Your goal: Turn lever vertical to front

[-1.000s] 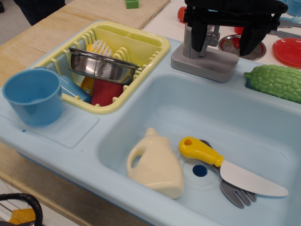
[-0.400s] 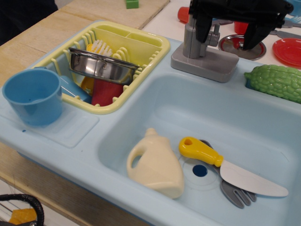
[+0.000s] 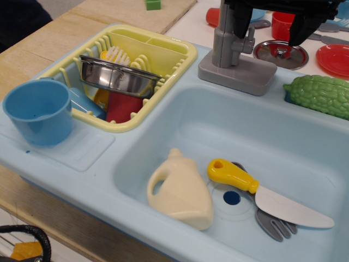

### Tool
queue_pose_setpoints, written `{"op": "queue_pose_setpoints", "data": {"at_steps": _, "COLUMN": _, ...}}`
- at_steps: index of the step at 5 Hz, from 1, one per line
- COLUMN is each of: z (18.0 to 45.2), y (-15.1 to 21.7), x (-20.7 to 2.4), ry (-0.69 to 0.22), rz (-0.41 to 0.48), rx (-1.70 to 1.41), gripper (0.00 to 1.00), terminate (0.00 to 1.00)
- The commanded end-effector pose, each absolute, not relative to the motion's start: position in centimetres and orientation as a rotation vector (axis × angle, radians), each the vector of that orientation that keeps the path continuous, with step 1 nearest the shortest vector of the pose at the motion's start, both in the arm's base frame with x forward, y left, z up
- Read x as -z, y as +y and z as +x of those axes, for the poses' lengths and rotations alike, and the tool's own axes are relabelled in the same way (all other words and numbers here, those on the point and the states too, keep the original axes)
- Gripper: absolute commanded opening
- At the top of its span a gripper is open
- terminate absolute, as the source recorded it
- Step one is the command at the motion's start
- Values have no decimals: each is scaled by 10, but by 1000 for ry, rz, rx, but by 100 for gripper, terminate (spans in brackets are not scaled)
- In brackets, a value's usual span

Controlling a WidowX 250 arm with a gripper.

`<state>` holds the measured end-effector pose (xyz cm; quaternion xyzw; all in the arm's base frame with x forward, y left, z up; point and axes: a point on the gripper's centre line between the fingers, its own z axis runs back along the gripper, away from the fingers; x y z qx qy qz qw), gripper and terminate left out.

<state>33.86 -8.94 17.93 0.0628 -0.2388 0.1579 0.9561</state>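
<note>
Just below the dark gripper (image 3: 272,22) at the top edge of the view, the lever (image 3: 250,39) showed as a small grey plastic stub — far thinner than the upright column it came out of — projecting sideways from the grey toy faucet (image 3: 228,34) toward the space under the fingers. One black finger (image 3: 239,23) overlapped the top of the column just above the stub, and the other hung well apart from it on the far side, over the round metal lid (image 3: 281,53); the fingers stood spread wide with nothing between them, though whether the nearer one touched the faucet could not be told. The lever matched the column's dull grey and sat above the faucet's wide rectangular base (image 3: 238,72), which rested on the back rim of the pale blue sink (image 3: 163,117). Beyond the far finger lay a bumpy green vegetable (image 3: 319,95) on the rim. Well below the fingers, in the basin, lay a cream toy bottle (image 3: 180,190) and, just beside it, a yellow-handled knife (image 3: 262,192) resting over a grey fork (image 3: 274,224). Away on the faucet's side sat a yellow dish rack (image 3: 180,59) holding a steel pot (image 3: 117,75), with a blue cup (image 3: 38,112) near it.
</note>
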Motion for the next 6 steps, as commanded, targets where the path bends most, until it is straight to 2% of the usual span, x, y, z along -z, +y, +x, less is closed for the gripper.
{"op": "queue_pose_setpoints", "data": {"at_steps": 1, "z": 344, "y": -86, "x": -186, "ry": -529, "rz": 93, "rx": -355, "gripper": 100, "terminate": 0}}
{"op": "queue_pose_setpoints", "data": {"at_steps": 2, "z": 347, "y": -84, "x": -179, "ry": -528, "rz": 85, "rx": -377, "gripper": 100, "terminate": 0}}
{"op": "queue_pose_setpoints", "data": {"at_steps": 3, "z": 346, "y": -83, "x": -176, "ry": -549, "rz": 79, "rx": -407, "gripper": 0, "terminate": 0}}
{"op": "queue_pose_setpoints", "data": {"at_steps": 6, "z": 334, "y": -85, "x": -175, "ry": -555, "rz": 80, "rx": -441, "gripper": 0, "terminate": 0}}
